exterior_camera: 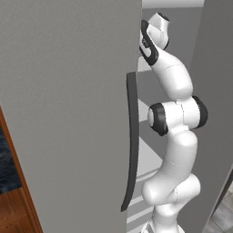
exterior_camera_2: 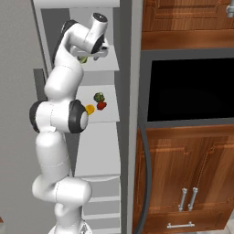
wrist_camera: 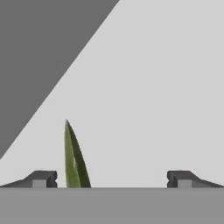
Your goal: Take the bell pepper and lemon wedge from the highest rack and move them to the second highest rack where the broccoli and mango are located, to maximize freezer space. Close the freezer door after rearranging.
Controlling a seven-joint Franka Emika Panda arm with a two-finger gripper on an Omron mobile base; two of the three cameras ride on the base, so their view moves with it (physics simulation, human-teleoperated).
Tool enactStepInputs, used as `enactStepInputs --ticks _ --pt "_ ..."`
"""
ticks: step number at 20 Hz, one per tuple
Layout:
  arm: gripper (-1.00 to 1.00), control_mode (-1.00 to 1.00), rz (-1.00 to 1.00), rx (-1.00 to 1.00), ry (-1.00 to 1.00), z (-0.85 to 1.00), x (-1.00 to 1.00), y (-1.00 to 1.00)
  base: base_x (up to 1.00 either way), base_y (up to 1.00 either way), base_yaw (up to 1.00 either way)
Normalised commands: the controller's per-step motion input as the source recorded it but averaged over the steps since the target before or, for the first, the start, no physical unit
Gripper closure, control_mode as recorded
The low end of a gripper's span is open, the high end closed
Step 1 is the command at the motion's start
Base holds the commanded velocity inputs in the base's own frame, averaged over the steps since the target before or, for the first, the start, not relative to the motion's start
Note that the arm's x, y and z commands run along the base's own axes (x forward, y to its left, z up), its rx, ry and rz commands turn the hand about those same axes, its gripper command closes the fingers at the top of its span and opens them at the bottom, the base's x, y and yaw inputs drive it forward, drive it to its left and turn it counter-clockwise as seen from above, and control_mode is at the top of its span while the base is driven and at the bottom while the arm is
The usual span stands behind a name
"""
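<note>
Your tiny green lemon wedge (wrist_camera: 74,159) sits on the top rack, low and left of centre in the hand view, between the tips and close to the left one. It looks light, thin and probably slick, so pinch it across its flat sides. The end effector (wrist_camera: 111,179) is spread wide and empty, touching nothing. The small glossy red bell pepper (exterior_camera_2: 101,105) rests on the second rack.

Flat, even rendered light with no clear source and almost no cast shadows. The glossy white robot arm (exterior_camera_2: 59,119) carries soft highlights (no harsh glare). The black recessed oven opening (exterior_camera_2: 189,89) stays featureless. Edges look slightly soft, without lens distortion.
</note>
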Motion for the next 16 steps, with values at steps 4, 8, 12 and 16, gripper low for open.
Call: enactStepInputs --ticks 4,8,12,16 --pt "1.0 -1.0 0.03 0.0 -0.17 -0.31 -0.16 0.0 0.0 0.0 0.0" --pt "1.0 -1.0 0.02 -0.02 -0.26 -0.32 -0.24 0.0 0.0 0.0 0.0" --pt "1.0 -1.0 0.06 0.0 -0.27 -0.32 -0.23 0.0 0.0 0.0 0.0" --pt "1.0 -1.0 0.05 0.0 -0.15 -0.29 -0.15 0.0 0.0 0.0 0.0"
